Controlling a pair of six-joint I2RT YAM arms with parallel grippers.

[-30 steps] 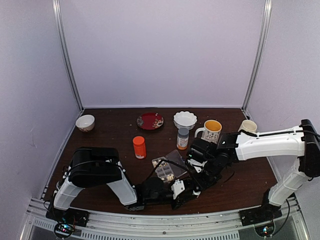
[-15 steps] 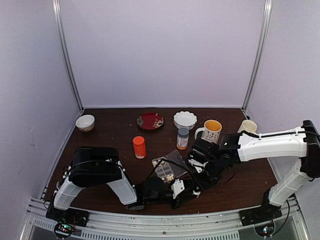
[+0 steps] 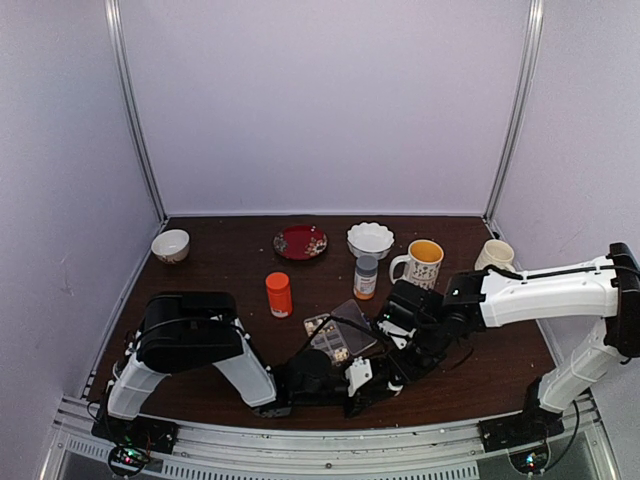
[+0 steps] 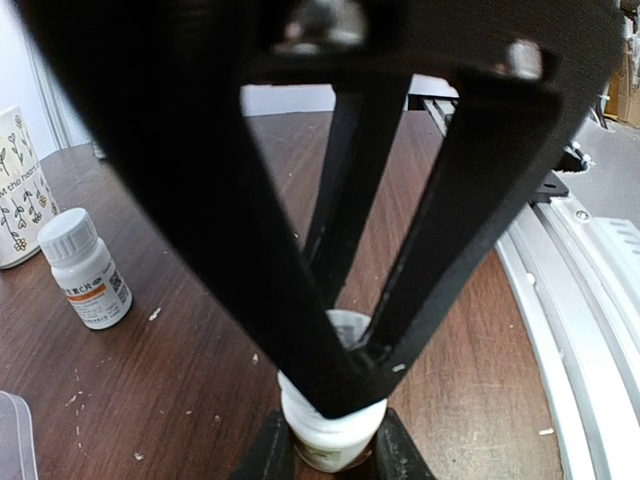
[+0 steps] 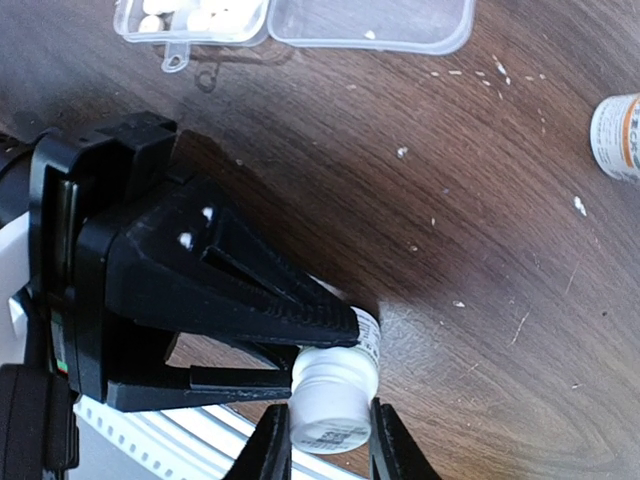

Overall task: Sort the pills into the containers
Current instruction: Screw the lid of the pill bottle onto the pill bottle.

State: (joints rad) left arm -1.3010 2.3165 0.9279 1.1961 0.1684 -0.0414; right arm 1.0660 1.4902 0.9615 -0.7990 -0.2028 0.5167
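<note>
Your left gripper (image 4: 340,378) is clamped on the body of a small white bottle (image 5: 335,395), low over the counter (image 3: 230,270) close to the middle of its near edge. Your right gripper (image 5: 328,440) meets it there, its two fingers pinched on that bottle's white cap from either side. The pill box (image 3: 330,338) sits just beyond them, toward the counter's centre, with its clear lid (image 5: 370,20) swung open and lying flat beside it. The pills (image 5: 205,15) you can see are pale tablets in its cells. A few whitish specks (image 5: 402,152) lie scattered on the wood between the box and the grey-capped bottle (image 3: 367,277).
</note>
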